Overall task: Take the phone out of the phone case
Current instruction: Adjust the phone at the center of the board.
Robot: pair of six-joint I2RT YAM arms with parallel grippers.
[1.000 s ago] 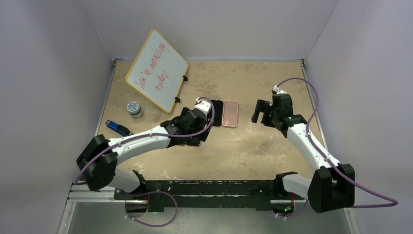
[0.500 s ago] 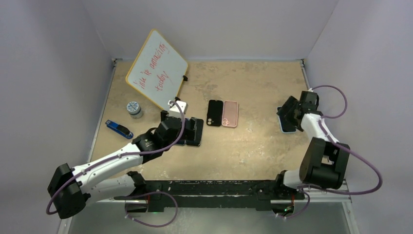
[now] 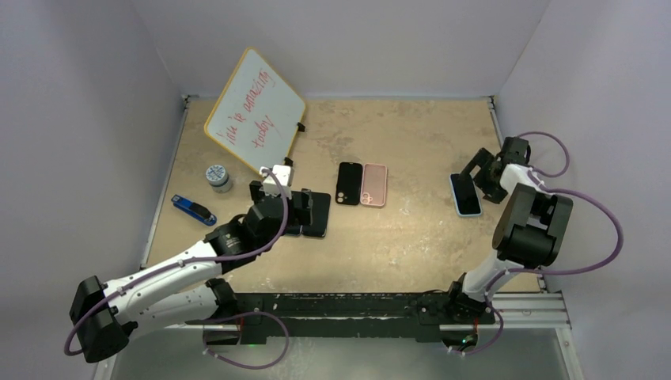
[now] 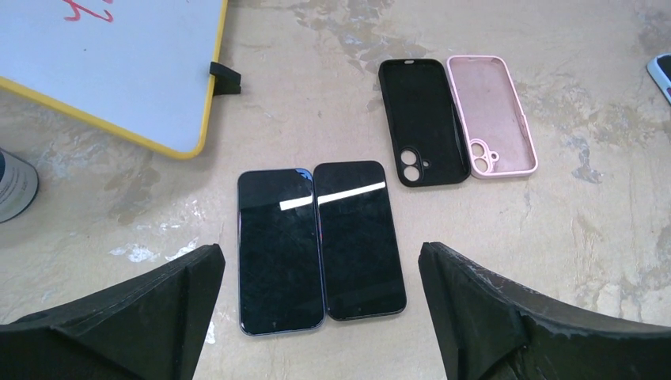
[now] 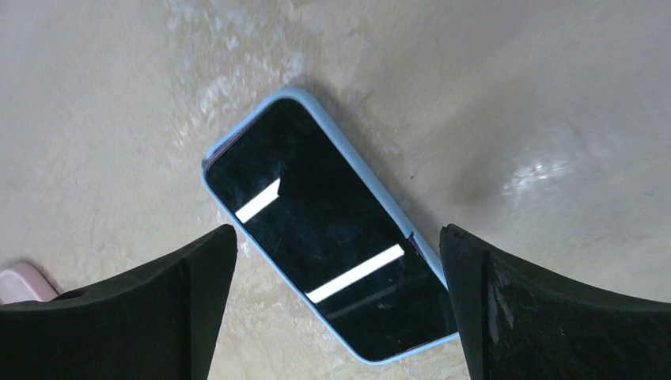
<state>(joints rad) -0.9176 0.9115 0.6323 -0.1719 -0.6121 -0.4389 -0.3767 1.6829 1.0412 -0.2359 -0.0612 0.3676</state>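
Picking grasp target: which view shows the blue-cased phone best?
Right wrist: the blue-cased phone fills the frame, screen up, case rim clear. Top external shows it small, far right. Left wrist catches only a corner at its edge.

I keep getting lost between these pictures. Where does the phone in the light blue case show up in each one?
Top external: the black-screened phone in the light blue case lies flat on the right side of the table.
Left wrist: only a sliver shows at the right edge.
Right wrist: it fills the centre, lying diagonally.
Shared landmark: the empty pink phone case, upper right in the left wrist view, a corner at lower left in the right wrist view.
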